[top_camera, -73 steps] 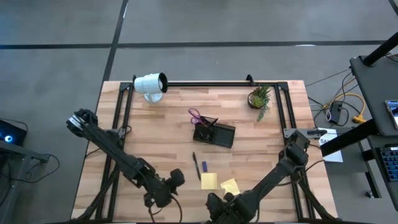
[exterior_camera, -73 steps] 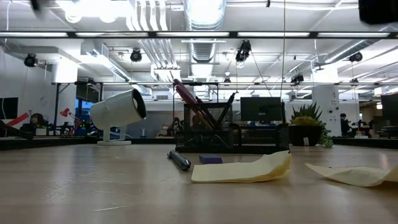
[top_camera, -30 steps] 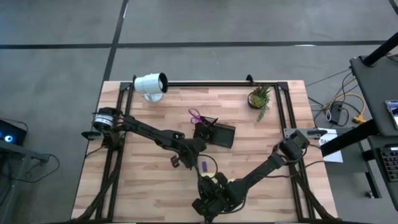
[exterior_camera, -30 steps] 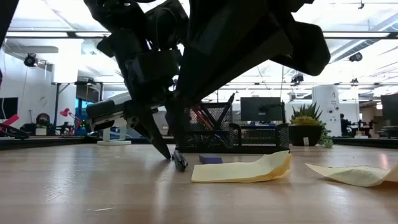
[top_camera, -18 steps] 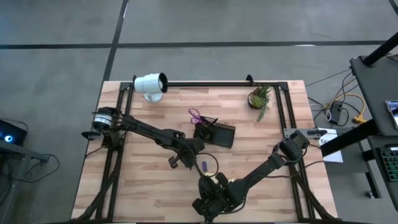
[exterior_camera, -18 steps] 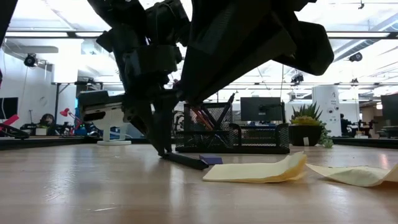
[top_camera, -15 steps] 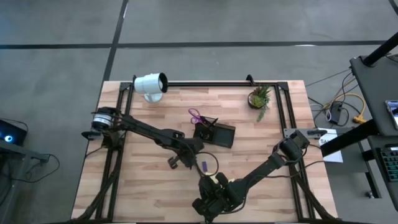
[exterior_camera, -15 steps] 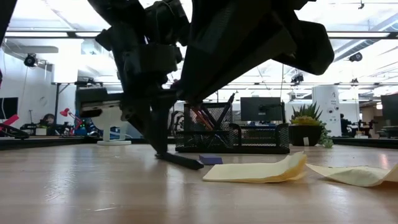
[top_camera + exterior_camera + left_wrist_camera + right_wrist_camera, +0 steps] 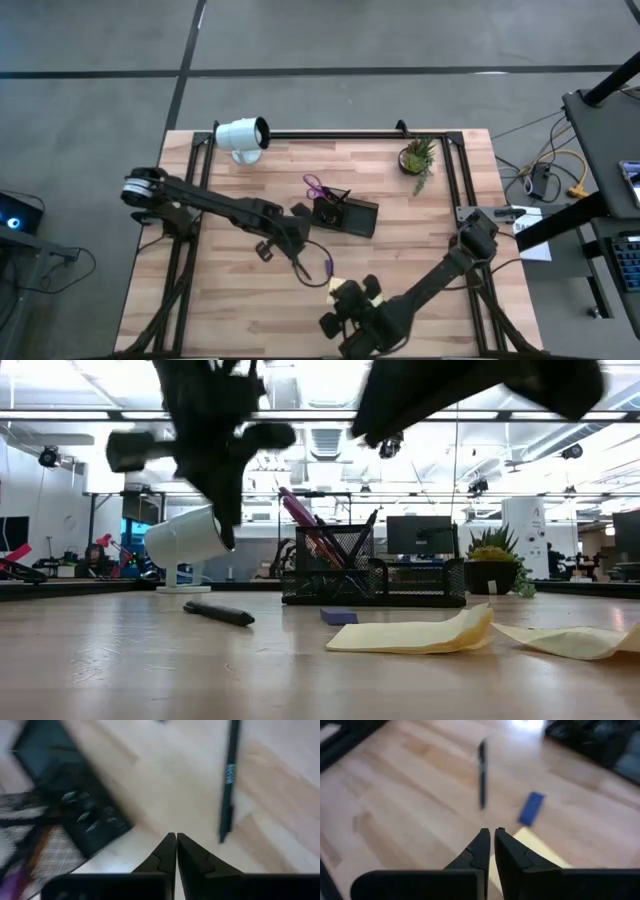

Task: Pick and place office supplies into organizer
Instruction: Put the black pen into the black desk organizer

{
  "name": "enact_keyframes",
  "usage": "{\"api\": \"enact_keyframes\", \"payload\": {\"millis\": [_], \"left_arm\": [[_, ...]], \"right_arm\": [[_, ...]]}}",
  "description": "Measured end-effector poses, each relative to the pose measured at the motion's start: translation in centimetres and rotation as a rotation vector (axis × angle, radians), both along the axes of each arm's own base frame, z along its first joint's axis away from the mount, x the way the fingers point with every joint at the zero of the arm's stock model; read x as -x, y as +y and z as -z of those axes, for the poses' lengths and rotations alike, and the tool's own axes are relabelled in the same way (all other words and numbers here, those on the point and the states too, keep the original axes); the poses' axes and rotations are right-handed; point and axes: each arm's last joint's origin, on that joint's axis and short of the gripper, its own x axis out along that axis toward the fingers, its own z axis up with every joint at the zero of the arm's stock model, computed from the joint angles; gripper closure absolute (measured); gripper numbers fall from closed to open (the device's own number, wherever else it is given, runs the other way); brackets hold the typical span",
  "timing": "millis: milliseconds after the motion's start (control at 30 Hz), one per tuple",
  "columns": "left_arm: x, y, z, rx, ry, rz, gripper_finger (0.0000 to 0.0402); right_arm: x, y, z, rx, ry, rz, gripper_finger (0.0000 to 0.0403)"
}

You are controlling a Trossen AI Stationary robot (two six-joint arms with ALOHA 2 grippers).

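Note:
A thin dark pen (image 9: 218, 614) lies flat on the table, also seen in the high view (image 9: 303, 267) and the left wrist view (image 9: 229, 780). My left gripper (image 9: 176, 840) is shut on nothing and hangs above the table (image 9: 226, 530), between the pen and the black mesh organizer (image 9: 345, 214). Purple-handled scissors (image 9: 313, 185) stand in the organizer. A small purple eraser (image 9: 532, 808) and two yellow sticky-note pads (image 9: 410, 632) (image 9: 570, 641) lie near the table's near edge. My right gripper (image 9: 491, 837) is shut and raised over one pad (image 9: 336, 289).
A white cylindrical lamp (image 9: 243, 134) lies at the far left of the table. A small potted plant (image 9: 417, 157) stands at the far right. A black frame rail (image 9: 330, 134) runs along the far edge. Bare wood lies to the pen's left.
My left gripper came down beside the pen, swept it toward the table's left, then rose and drew back toward the far edge. The pen slid and turned, and lies farther left. One yellow pad shifted slightly right. My right arm lifted and moved toward the far edge.

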Motion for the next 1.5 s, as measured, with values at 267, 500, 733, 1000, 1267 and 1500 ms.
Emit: {"api": "enact_keyframes", "payload": {"millis": [267,500,733,1000,1267,1500], "left_arm": [[0.4,-0.1,-2.1,0.079,0.016,0.03,0.0401],[0.0,-0.3,3.9,0.137,0.146,0.052,0.0401],[0.6,-0.2,7.4,0.16,0.088,0.041,0.0401],[2.0,0.0,7.0,0.189,0.01,0.012,0.0401],[2.4,0.1,7.0,0.196,0.0,-0.013,0.0401],[2.3,0.0,6.8,0.21,-0.019,-0.031,0.0401]], "right_arm": [[0.0,0.2,-0.1,-0.121,0.064,-0.037,0.0385],[-3.6,-2.9,0.2,-0.116,0.085,-0.123,0.0385],[-6.1,-6.4,1.7,-0.319,0.123,-0.245,0.0385],[-6.1,-8.1,4.3,-0.312,0.12,-0.252,0.0385],[-5.7,-8.7,5.7,-0.29,0.126,-0.228,0.0385],[-6.5,-9.9,5.9,-0.272,0.115,-0.218,0.0385]]}}
